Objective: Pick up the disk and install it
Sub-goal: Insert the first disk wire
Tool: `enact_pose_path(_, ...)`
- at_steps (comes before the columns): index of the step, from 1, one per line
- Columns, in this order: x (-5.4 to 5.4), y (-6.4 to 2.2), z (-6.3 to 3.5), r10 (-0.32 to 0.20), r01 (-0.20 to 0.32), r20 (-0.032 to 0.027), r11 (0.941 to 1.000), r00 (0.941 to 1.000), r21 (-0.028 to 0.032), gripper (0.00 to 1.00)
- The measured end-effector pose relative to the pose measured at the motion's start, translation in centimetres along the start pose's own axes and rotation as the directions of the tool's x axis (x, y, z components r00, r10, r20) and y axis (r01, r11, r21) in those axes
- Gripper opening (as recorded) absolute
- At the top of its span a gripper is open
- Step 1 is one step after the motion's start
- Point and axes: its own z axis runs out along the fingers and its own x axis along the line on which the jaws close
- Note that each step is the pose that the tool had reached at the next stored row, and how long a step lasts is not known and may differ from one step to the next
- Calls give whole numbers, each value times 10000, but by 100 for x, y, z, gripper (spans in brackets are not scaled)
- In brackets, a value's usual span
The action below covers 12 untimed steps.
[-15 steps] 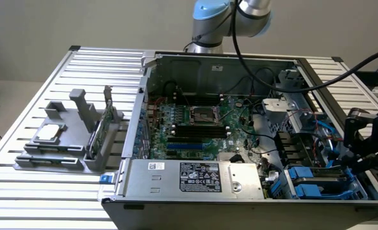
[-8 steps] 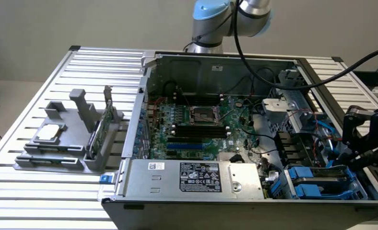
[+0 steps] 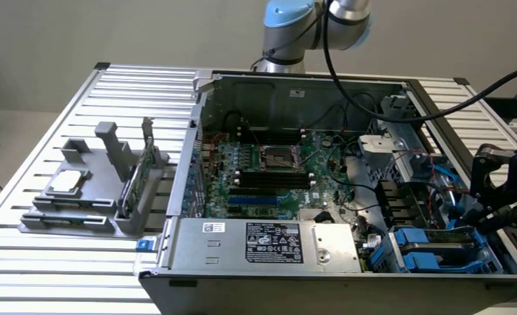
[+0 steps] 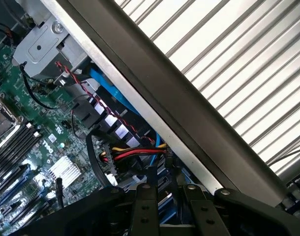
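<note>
The gripper (image 3: 470, 218), partly open, is held low just above the disk (image 3: 438, 246), which is laid flat in the corner of the computer case (image 3: 329, 295) at the exterior view's right, presumably where it is meant to be seated.

surface: slatted metal table (image 3: 48, 269) | on it: open computer case (image 3: 329, 292); grey parts stand (image 3: 75, 213)

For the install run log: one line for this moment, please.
gripper: low over drive bay, exterior view's right | disk: blue rails in bay beneath gripper | held: cannot tell
</note>
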Motion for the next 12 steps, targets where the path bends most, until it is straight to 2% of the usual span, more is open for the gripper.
enact_pose_path(6, 20, 51, 28, 42, -41, -26, 9999, 10000, 167, 26)
enact_pose_path(10, 9, 85, 33, 96, -93, -72, 9995, 9999, 286, 26)
enact_pose_path(12, 6, 88, 36, 151, -148, -93, 9994, 9998, 325, 26)
